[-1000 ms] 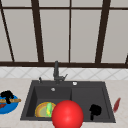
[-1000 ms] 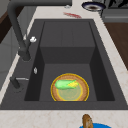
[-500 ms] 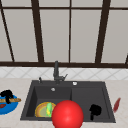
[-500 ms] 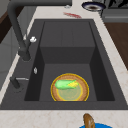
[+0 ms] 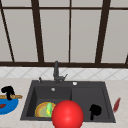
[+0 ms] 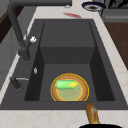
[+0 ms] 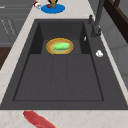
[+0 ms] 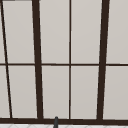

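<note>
The brown stick has risen since the earlier frames: the left hand (image 5: 8, 91) stays at nine o'clock of the sink (image 5: 30, 100), fingers curled around the brown stick (image 5: 11, 96) held over the blue plate (image 5: 7, 106). The right hand (image 5: 95, 110) still hangs at four o'clock over the sink, fingers curled on nothing. The yellow bowl (image 5: 41, 110) sits at seven o'clock beside the red ball (image 5: 67, 115).

- A big window (image 8: 70, 62) with dark brown bars is filling the wall behind the sink.
- A strip of pale tiles (image 5: 27, 73) is running under it.
- A light speckled counter (image 5: 119, 90) is lying around the black sink (image 5: 107, 100).
</note>
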You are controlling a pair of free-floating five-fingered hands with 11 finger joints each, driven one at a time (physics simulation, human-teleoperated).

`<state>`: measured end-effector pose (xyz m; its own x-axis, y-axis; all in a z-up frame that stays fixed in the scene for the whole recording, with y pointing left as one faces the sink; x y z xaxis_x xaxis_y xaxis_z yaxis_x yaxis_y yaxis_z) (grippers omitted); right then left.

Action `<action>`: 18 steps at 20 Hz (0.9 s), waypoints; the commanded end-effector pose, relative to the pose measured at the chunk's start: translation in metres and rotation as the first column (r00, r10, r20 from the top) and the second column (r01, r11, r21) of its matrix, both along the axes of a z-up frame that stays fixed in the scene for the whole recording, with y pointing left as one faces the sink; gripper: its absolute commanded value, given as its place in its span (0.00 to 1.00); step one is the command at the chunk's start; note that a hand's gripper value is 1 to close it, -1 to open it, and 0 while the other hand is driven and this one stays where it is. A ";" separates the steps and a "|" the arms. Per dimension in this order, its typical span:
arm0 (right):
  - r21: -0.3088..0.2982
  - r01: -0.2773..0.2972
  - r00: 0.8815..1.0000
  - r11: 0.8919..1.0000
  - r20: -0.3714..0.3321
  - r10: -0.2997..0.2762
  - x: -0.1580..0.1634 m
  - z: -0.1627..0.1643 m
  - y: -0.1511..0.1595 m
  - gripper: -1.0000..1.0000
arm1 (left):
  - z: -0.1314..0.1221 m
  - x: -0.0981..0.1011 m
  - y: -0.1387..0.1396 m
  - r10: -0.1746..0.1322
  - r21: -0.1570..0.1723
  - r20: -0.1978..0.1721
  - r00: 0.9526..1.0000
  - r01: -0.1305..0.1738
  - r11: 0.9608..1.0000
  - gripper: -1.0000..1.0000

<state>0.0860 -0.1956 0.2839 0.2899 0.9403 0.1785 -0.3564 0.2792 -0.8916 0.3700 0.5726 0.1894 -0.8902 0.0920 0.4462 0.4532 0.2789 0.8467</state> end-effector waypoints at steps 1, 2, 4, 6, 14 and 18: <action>0.000 0.000 1.000 1.000 0.000 0.000 0.000 0.000 0.000 0.50 | 0.019 -0.004 -0.020 -0.040 0.026 -0.018 0.999 0.040 0.999 1.00; 0.000 0.000 1.000 1.000 0.000 0.000 0.000 0.000 0.000 0.50 | 0.023 -0.005 -0.024 -0.041 0.028 -0.018 0.999 0.041 0.999 1.00; 0.000 0.000 1.000 1.000 0.000 0.000 0.000 0.000 0.000 0.50 | 0.030 -0.003 -0.030 -0.043 0.031 -0.032 0.999 0.043 0.999 1.00; 0.000 0.000 1.000 1.000 0.000 0.000 0.000 0.000 0.000 0.50 | 0.037 -0.003 -0.037 -0.049 0.032 -0.039 0.998 0.051 0.998 1.00; 0.000 0.000 1.000 1.000 0.000 0.000 0.000 0.000 0.000 0.50 | 0.045 -0.003 -0.071 -0.067 0.022 -0.010 0.998 0.068 0.997 1.00; 0.000 0.000 1.000 1.000 0.000 0.000 0.000 0.000 0.000 0.50 | 0.044 -0.003 -0.093 -0.045 0.030 -0.012 0.999 0.045 0.999 1.00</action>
